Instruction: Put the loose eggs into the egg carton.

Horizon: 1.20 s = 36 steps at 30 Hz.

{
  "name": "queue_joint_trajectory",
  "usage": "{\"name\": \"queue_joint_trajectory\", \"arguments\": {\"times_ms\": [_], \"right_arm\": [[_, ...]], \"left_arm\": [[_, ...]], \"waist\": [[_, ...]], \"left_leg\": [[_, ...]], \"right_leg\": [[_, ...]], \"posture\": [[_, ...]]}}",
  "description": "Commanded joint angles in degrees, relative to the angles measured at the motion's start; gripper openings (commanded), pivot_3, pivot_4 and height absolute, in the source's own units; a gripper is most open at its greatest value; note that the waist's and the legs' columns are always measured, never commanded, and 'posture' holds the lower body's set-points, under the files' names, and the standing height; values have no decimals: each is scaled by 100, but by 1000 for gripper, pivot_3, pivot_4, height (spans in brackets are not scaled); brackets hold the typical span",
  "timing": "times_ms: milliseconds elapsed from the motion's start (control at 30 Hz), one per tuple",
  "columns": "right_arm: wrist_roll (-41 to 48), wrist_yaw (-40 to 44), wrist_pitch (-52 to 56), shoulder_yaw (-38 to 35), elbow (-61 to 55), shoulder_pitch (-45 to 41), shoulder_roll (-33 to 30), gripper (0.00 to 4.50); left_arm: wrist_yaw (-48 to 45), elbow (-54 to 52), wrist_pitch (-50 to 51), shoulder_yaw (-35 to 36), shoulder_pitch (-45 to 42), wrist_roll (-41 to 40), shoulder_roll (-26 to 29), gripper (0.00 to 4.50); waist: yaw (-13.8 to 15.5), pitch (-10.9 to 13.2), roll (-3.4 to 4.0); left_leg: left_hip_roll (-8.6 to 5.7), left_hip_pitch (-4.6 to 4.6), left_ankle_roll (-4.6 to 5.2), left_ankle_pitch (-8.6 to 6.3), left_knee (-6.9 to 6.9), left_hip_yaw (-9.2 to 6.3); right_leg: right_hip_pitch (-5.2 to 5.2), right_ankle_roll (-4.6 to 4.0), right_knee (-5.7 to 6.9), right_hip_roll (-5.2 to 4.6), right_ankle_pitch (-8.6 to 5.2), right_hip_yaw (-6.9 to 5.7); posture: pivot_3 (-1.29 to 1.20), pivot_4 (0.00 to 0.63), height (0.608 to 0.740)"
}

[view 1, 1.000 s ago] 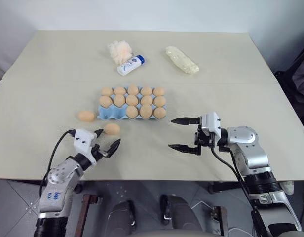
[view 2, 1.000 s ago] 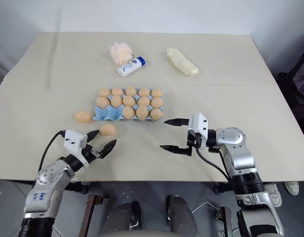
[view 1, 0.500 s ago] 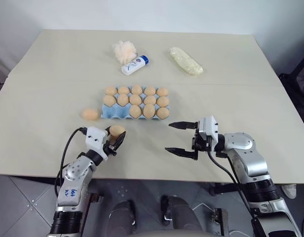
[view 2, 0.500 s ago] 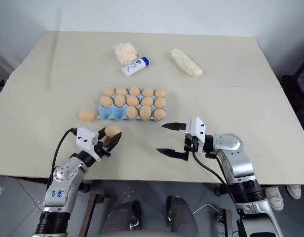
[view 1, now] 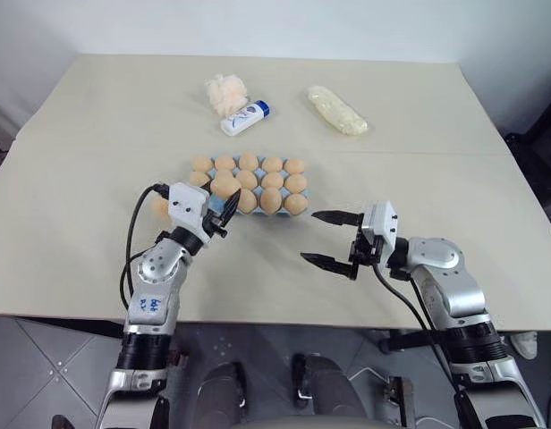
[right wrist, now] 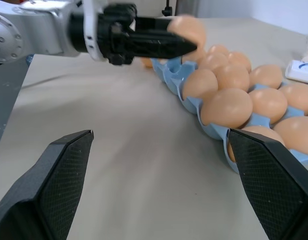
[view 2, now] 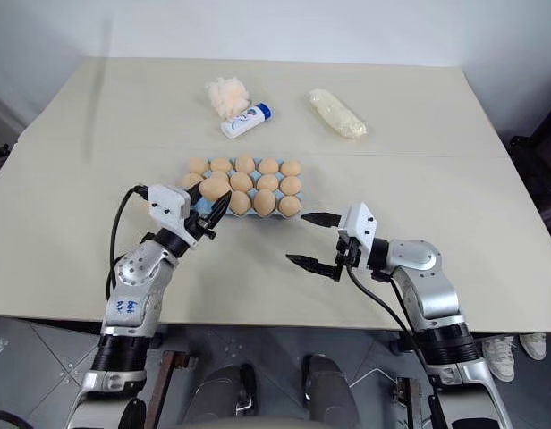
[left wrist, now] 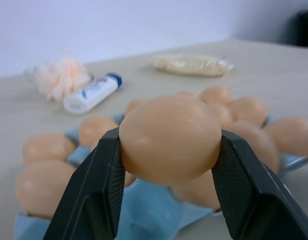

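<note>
We hold smooth tan-brown egg [left wrist: 169, 138] in left gripper [view 1: 220, 204], over light blue moulded carton [view 1: 198, 207]; right gripper [view 1: 334, 239] gapes empty. Risk: off-cup release cracks neighbours.

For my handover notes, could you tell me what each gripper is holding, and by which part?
The left gripper clamps one egg across its sides; the right gripper is open, holding nothing.

Both head cameras look down over the table [view 1: 79, 134]. Each wrist camera sits low and close, sharing the egg carton [right wrist: 169, 70] from opposite sides.
</note>
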Motion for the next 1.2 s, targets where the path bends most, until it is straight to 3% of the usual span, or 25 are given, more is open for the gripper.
{"name": "queue_joint_trajectory", "arguments": {"times_ms": [33,133,233,400,533,800,1033,1200], "right_arm": [[43,-87,-93,-80,-207,47,-6,4500],[59,-192,-90,-102,-277,113,20,4500],[55,-266,-127,-111,-301,191,26,4500],[80,-266,-162,-131,-240,208,0,4500],[91,-186,-195,-57,-101,113,42,4500],[88,19,-236,95,66,-56,190,4500],[41,111,-235,132,118,-126,221,4500],[22,103,-243,147,142,-159,223,4500]], "left_arm": [[-43,187,-82,108,-280,-84,26,2848],[-199,29,-149,142,-237,-187,109,3718],[-569,-770,-236,224,125,-544,232,4458],[-817,-1793,168,714,907,-967,777,4458],[-960,-1890,150,1445,1815,-1121,1231,4458],[-940,-1495,-53,2477,3250,-1225,1225,4458],[-711,-1045,135,2584,2888,-1326,1241,4458],[-739,-596,483,2238,1746,-1331,1403,4458]], "waist": [[5,0,0],[-2,0,0],[-9,0,0],[-18,0,0],[-43,0,0],[-17,0,0],[3,-1,-1],[1,-1,-1]], "left_leg": [[0,-4,-1,0,0,-2],[0,-9,-1,-2,0,0],[1,-9,-3,-5,-1,0],[8,-4,-10,-5,-2,0],[9,13,-11,-5,-7,6],[10,7,-34,-23,-13,3],[12,-7,-37,-25,-15,-9],[12,-11,-36,-24,-16,-8]], "right_leg": [[-2,0,0,1,0,-2],[-3,2,-4,-1,1,-2],[-4,3,-4,-1,2,-2],[-3,-1,-2,3,0,-1],[3,-11,0,3,-5,6],[1,-20,-15,-7,-9,3],[-2,-28,-28,-11,-13,-11],[-1,-25,-33,-14,-6,-15]], "posture": [[0,150,740],[0,150,740],[0,150,740],[0,150,740],[0,150,740],[0,150,740],[0,150,740],[0,150,740]]}}
